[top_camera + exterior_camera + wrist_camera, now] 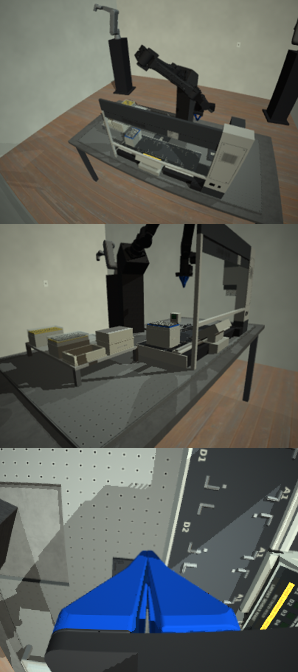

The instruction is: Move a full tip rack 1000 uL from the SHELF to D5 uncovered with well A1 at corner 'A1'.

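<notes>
A tip rack with a blue rim (163, 334) stands uncovered on the dark deck, at the end nearest the shelf; it also shows in the top view (132, 135). Its tips show on top. My gripper (183, 281) (199, 116) has blue fingers that are shut and empty. It hangs high above the table behind the deck frame, well apart from the rack, and it also shows beside the arm's base. In the wrist view the shut fingers (148, 611) point down over the perforated table beside the deck's corner brackets (226, 511).
The shelf holds a yellow-topped rack (45, 334), another rack (68, 342), an open cover lying flat (84, 354) and two stacked sealed blocks (114, 338). A tall gantry frame (195, 298) spans the deck. A small green-screened box (176, 316) stands behind the rack.
</notes>
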`<state>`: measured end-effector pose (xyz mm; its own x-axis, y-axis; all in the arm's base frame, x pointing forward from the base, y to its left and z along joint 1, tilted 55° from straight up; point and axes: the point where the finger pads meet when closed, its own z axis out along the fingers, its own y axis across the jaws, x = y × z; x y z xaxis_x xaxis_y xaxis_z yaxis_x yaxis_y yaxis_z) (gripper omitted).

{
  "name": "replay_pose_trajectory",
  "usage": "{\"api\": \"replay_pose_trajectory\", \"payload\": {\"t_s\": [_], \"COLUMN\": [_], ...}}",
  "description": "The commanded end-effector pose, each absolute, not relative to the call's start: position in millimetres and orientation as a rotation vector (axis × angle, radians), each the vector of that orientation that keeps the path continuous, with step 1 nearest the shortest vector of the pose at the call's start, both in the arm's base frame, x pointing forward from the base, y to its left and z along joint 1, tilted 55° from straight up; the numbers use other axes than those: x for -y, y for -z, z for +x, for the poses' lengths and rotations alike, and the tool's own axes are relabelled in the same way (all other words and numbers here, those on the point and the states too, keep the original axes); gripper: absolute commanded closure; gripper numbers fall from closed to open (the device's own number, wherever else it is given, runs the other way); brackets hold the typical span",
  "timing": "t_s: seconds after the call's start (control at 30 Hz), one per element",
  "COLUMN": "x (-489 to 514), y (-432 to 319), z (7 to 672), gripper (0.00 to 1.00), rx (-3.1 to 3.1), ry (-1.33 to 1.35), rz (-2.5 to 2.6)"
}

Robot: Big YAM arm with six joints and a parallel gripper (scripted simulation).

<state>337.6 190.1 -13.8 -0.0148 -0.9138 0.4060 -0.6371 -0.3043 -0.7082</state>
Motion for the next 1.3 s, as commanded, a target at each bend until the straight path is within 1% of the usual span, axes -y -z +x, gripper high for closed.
{"api": "replay_pose_trajectory", "payload": {"t_s": [0.0, 0.43, 0.53, 0.57, 1.27], "x": [-201.6, -264.5, -264.7, -248.2, -251.8], "y": [19.3, 39.0, 39.3, 34.9, 33.5], "z": [332.4, 337.2, 337.0, 343.9, 346.4], "gripper": [1.0, 1.0, 1.0, 1.0, 1.0], "rx": [-1.632, -1.628, -1.628, -1.671, -1.671], "ry": [1.212, 1.21, 1.208, 1.219, 1.215], "rz": [-1.938, -1.935, -1.936, -1.909, -1.9]}}
